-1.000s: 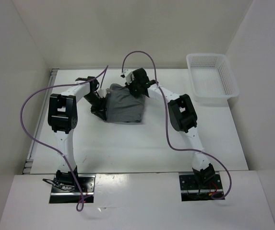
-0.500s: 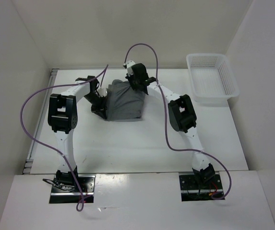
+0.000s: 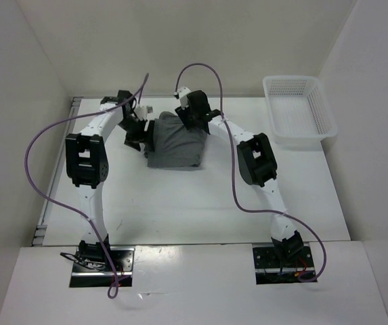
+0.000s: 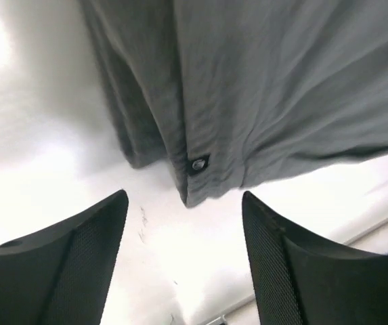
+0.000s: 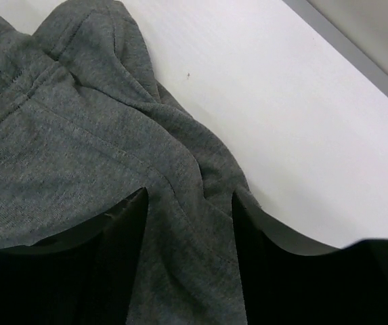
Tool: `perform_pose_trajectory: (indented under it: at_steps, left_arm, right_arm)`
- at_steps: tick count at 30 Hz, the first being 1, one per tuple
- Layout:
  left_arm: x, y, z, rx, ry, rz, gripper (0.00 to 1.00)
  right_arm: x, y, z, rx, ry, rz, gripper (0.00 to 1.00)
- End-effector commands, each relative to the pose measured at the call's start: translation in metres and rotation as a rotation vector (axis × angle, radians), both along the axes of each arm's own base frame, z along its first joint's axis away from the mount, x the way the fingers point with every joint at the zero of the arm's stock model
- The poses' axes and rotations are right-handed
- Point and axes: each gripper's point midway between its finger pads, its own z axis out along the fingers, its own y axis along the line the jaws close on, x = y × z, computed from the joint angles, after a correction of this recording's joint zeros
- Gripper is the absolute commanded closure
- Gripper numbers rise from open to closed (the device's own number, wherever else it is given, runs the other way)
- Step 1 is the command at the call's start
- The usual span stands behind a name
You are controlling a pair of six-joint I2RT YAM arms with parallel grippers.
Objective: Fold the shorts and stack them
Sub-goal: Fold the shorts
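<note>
Left hand (image 3: 141, 133) now farther back; shorts (image 3: 175, 143) on white table (image 3: 180, 200)

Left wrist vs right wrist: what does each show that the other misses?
Left wrist only: a small dark stud on a hem corner of the shorts, with the left gripper open above the table. Right wrist only: a bunched ridge of fabric between the right gripper's fingers, plus the table's grey edge strip. Both: grey shorts on white table.

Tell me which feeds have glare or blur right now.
Left wrist: table glare blows out the upper-left corner, shorts slightly soft, left gripper fairly sharp. Right wrist: fabric sharp, right gripper an unlit silhouette. Top external: even light, faint shadows.
</note>
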Motion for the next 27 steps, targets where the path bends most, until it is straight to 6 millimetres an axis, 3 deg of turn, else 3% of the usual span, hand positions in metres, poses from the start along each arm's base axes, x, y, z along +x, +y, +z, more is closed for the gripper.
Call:
perform_pose_trajectory:
  at_steps: [1, 2, 3, 5, 6, 7, 8, 9, 10, 13, 15, 16, 19, 20, 21, 23, 24, 27]
  left_arm:
    - [0.045, 0.009, 0.07, -0.023, -0.228, 0.023, 0.23]
    - [0.061, 0.012, 0.093, -0.035, -0.302, 0.031, 0.22]
    - [0.069, 0.01, 0.105, -0.046, -0.348, 0.028, 0.2]
    - [0.083, 0.007, 0.108, -0.058, -0.379, 0.024, 0.15]
    - [0.093, 0.0, 0.117, -0.075, -0.415, 0.009, 0.14]
    - [0.1, 0.0, 0.114, -0.075, -0.42, 0.009, 0.14]
    - [0.106, -0.008, 0.093, -0.085, -0.387, -0.005, 0.13]
    - [0.108, -0.016, 0.084, -0.087, -0.372, -0.02, 0.13]
    - [0.119, -0.017, 0.07, -0.086, -0.366, -0.02, 0.13]
    - [0.121, -0.033, 0.043, -0.09, -0.317, -0.047, 0.13]
    - [0.127, -0.04, 0.043, -0.104, -0.334, -0.059, 0.13]
    - [0.129, -0.041, 0.033, -0.103, -0.322, -0.059, 0.17]
    - [0.137, -0.042, 0.028, -0.104, -0.337, -0.06, 0.33]
    - [0.137, -0.042, 0.028, -0.104, -0.337, -0.06, 0.43]
    - [0.139, -0.042, 0.024, -0.104, -0.339, -0.06, 0.49]
    - [0.144, -0.042, 0.032, -0.107, -0.369, -0.061, 0.62]
    - [0.144, -0.042, 0.032, -0.107, -0.369, -0.061, 0.77]
    - [0.149, -0.054, 0.047, -0.115, -0.42, -0.08, 0.84]
  right_arm:
    - [0.008, 0.004, 0.09, 0.084, -0.151, 0.02, 0.41]
    - [0.005, 0.005, 0.119, 0.111, -0.187, 0.031, 0.41]
    - [0.002, 0.006, 0.134, 0.127, -0.204, 0.043, 0.41]
    - [-0.01, 0.003, 0.137, 0.123, -0.18, 0.058, 0.4]
    - [-0.018, 0.002, 0.155, 0.13, -0.203, 0.083, 0.39]
    - [-0.028, -0.001, 0.139, 0.102, -0.161, 0.105, 0.39]
    - [-0.037, -0.004, 0.132, 0.08, -0.139, 0.13, 0.39]
    - [-0.048, -0.002, 0.141, 0.058, -0.16, 0.17, 0.39]
    - [-0.06, -0.009, 0.116, 0.022, -0.104, 0.177, 0.41]
    - [-0.092, -0.011, 0.106, -0.002, -0.064, 0.26, 0.48]
    - [-0.118, -0.006, 0.09, -0.015, -0.01, 0.322, 0.54]
    - [-0.126, -0.003, 0.099, 0.008, -0.013, 0.351, 0.6]
    - [-0.154, 0.003, 0.081, 0.0, 0.052, 0.428, 0.68]
    - [-0.161, 0.002, 0.079, 0.002, 0.069, 0.439, 0.7]
    - [-0.167, -0.002, 0.065, -0.019, 0.093, 0.448, 0.72]
    - [-0.179, -0.002, 0.056, -0.035, 0.114, 0.481, 0.75]
    - [-0.184, -0.006, 0.044, -0.051, 0.138, 0.487, 0.75]
    - [-0.192, -0.015, 0.015, -0.106, 0.164, 0.507, 0.76]
